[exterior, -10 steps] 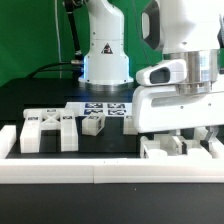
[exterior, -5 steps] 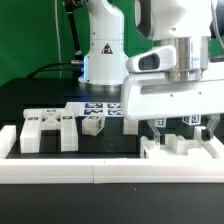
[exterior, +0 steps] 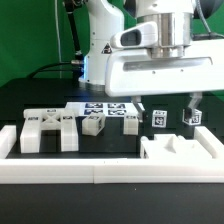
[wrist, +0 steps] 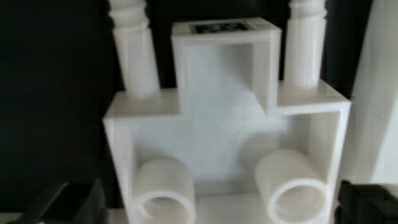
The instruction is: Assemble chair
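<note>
The claw (exterior: 168, 106) hangs empty, jaws spread wide, above the white chair piece (exterior: 180, 150) lying at the exterior view's lower right beside the border rail (exterior: 60, 172), so setting-down seems done and the next move likely calls for fetching the loose part (exterior: 45, 130) at mid-left.

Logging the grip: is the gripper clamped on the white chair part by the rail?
No, the gripper hangs open above the chair part, not touching it.

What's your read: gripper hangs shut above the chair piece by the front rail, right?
Not shut. The exterior view shows the gripper open, jaws spread wide, hanging above the chair piece by the front rail.
</note>
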Controlling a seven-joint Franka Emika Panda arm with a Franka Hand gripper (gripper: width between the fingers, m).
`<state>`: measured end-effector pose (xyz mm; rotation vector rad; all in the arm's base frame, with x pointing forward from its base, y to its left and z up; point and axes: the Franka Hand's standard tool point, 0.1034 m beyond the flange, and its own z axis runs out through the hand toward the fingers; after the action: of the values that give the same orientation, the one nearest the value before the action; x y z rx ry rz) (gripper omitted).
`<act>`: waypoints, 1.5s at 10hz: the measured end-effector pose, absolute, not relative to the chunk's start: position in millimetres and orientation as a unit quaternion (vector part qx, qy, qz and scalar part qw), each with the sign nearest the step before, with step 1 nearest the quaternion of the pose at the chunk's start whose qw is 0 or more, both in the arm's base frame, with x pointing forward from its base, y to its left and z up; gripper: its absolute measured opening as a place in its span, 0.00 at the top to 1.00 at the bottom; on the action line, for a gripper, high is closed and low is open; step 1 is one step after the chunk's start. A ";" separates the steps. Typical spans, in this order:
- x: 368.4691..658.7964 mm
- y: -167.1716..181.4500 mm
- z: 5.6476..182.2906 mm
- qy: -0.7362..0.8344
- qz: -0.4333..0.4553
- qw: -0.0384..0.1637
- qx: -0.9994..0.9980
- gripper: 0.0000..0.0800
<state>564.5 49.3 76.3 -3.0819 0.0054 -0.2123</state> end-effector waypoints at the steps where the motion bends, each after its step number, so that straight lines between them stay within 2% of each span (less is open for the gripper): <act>1: 552.6 38.7 77.8 0.000 -0.066 0.022 -0.998 0.19; 7: 547.3 30.6 75.3 -0.009 -0.072 0.018 -0.997 0.19; 11: 500.7 15.2 54.5 -0.008 -0.061 0.012 -0.998 0.19; 15: 491.7 17.0 49.3 -0.009 -0.026 0.016 -0.999 0.19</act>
<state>491.7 17.0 49.3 -3.1078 -0.0289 -0.0810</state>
